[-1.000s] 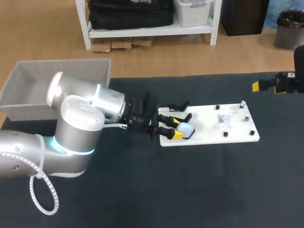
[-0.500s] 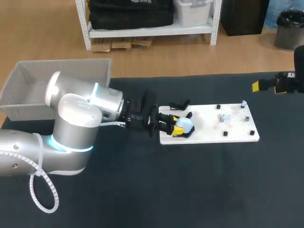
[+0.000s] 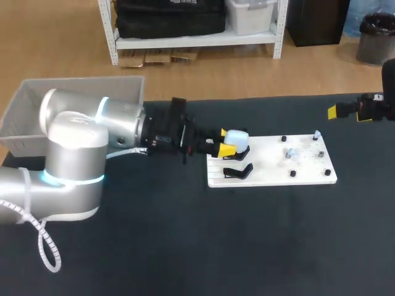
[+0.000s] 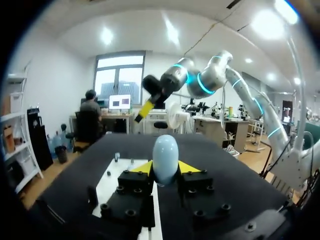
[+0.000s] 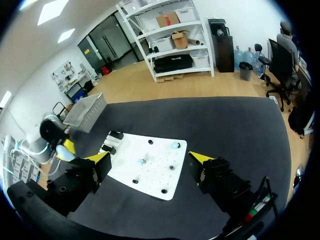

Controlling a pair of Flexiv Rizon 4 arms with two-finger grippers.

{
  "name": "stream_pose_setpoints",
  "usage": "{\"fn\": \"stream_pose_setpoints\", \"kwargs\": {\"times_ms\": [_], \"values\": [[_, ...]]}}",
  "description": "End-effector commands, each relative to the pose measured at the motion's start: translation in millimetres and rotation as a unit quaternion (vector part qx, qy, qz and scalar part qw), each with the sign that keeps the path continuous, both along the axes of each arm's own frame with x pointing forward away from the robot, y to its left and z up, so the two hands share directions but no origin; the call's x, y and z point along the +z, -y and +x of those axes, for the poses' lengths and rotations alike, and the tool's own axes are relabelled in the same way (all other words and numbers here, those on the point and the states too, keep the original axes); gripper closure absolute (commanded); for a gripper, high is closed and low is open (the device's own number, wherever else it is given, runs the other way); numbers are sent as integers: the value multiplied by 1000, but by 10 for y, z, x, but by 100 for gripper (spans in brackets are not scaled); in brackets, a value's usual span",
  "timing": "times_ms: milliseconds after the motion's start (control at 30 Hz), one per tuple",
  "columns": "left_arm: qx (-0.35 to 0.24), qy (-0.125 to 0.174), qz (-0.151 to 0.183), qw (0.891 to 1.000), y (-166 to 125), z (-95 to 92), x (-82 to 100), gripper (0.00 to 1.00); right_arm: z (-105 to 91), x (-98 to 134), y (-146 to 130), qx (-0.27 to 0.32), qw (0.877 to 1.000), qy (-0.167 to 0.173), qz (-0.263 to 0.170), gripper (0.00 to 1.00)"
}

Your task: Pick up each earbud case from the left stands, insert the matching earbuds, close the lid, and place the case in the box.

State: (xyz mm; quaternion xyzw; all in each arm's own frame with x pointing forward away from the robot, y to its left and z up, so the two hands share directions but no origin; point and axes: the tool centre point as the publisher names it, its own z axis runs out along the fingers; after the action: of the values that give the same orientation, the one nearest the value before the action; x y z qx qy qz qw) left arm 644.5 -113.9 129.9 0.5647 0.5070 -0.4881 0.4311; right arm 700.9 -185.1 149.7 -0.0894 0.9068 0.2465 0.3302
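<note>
A pale blue earbud case (image 3: 237, 136) is held clear of the white board (image 3: 271, 176), with my left gripper (image 3: 226, 140) shut on it. In the left wrist view the case (image 4: 165, 157) stands upright between the yellow tips of that gripper (image 4: 165, 169). An empty black stand (image 3: 237, 171) sits at the board's near left corner. Small pale earbuds (image 3: 290, 153) lie among black pegs on the board. My right gripper (image 3: 344, 111) hangs open above the table's far right; its wrist view shows this gripper (image 5: 150, 160) wide apart over the board (image 5: 150, 172).
A grey box (image 3: 37, 105) stands at the table's far left corner, behind my left arm. The grey box (image 5: 90, 111) also shows beyond the board in the right wrist view. Dark cloth covers the table around the board.
My left gripper closed on the case at the near stand and lifted it off, nearly straight up. The right arm has not moved.
</note>
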Motion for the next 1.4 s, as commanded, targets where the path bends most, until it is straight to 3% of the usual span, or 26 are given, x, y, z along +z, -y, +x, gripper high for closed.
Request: {"fn": "stream_pose_setpoints", "kwargs": {"times_ms": [33,100,933,1067,1400], "values": [[18,16,-21,999,-116,-115,201,100,-1,1,4,0,1000,0,0,0],[15,20,-22,999,-156,-114,287,100,-1,1,4,0,1000,0,0,0],[15,20,-22,999,-156,-114,287,100,-1,1,4,0,1000,0,0,0],[28,9,-51,998,-120,-102,260,100,-1,1,4,0,1000,0,0,0],[27,5,-78,997,23,-71,209,100,-346,165,-236,59,998,17,-30,0]]}}
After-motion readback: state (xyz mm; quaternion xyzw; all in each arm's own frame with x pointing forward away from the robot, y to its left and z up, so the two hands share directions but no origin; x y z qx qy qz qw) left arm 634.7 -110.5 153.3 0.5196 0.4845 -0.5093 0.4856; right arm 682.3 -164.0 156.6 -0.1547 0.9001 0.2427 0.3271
